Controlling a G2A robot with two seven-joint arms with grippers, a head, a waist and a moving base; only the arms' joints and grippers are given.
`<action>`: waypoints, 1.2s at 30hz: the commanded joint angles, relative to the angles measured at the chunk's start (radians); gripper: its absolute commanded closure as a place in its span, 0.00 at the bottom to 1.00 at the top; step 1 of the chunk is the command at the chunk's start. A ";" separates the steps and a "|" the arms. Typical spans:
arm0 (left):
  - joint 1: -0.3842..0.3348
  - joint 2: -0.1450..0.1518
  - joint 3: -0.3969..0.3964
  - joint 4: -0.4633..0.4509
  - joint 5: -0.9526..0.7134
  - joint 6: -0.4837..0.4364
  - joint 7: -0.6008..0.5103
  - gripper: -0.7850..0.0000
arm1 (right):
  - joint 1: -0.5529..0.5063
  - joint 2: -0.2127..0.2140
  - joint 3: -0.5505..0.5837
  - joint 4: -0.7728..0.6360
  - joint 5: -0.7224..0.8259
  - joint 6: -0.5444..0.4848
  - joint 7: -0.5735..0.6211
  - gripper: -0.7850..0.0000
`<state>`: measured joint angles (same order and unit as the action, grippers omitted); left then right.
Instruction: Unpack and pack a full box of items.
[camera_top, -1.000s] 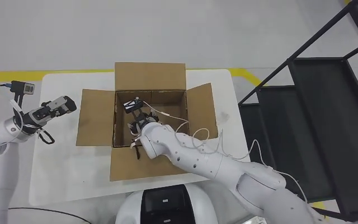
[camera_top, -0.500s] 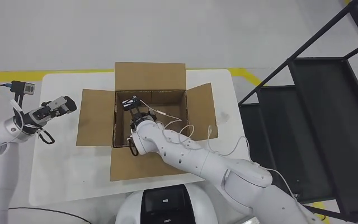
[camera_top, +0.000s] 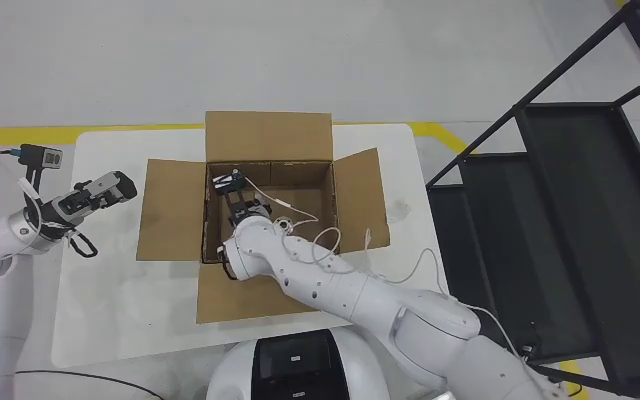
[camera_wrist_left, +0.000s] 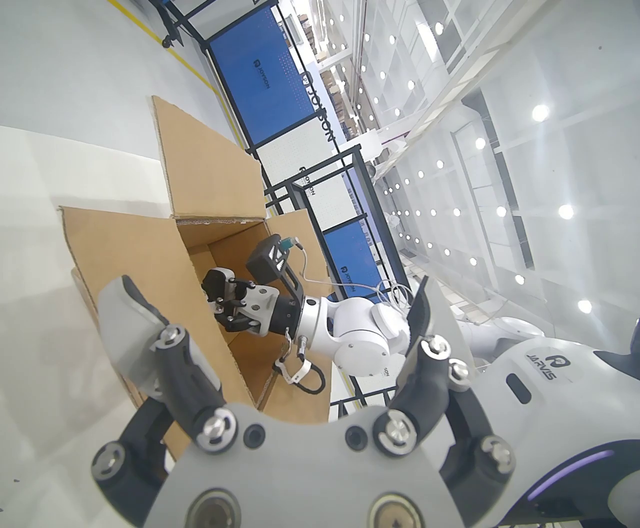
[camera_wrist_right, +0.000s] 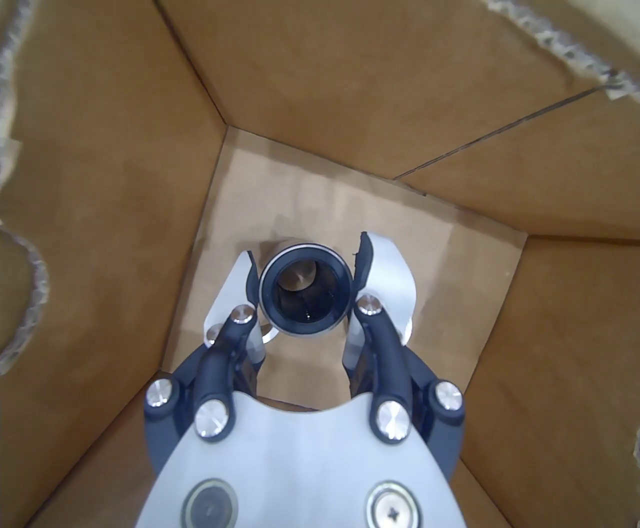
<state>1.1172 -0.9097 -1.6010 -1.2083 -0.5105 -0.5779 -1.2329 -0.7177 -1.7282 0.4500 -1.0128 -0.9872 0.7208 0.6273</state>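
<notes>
Down at ten o'clock in the box (camera_top: 270, 135), our right pincer (camera_wrist_right: 306, 256) pinches the sleeve (camera_wrist_right: 304, 295) sidewise: heavy, slick, we judge.

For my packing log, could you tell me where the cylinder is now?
Right wrist view: the cylinder is between the right gripper's fingers, low inside the box.

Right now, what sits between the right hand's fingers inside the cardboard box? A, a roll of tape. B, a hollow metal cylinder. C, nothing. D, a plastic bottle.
B: the right hand grips a hollow metal cylinder with a dark rim, down inside the cardboard box.
</notes>
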 joint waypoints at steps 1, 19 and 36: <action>0.000 0.000 0.000 0.000 0.000 0.000 0.000 0.00 | -0.017 0.011 0.019 -0.045 -0.028 0.009 0.008 1.00; 0.000 0.000 0.000 0.000 0.000 0.000 0.000 0.00 | -0.345 0.184 0.260 -0.786 -0.598 -0.103 0.323 1.00; 0.000 0.000 0.000 0.000 0.000 0.000 0.000 0.00 | -0.620 0.227 0.511 -1.285 -1.013 -0.278 0.578 1.00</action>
<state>1.1172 -0.9097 -1.6010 -1.2083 -0.5105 -0.5779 -1.2329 -1.3192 -1.5016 0.9419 -2.2678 -1.9860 0.4419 1.2017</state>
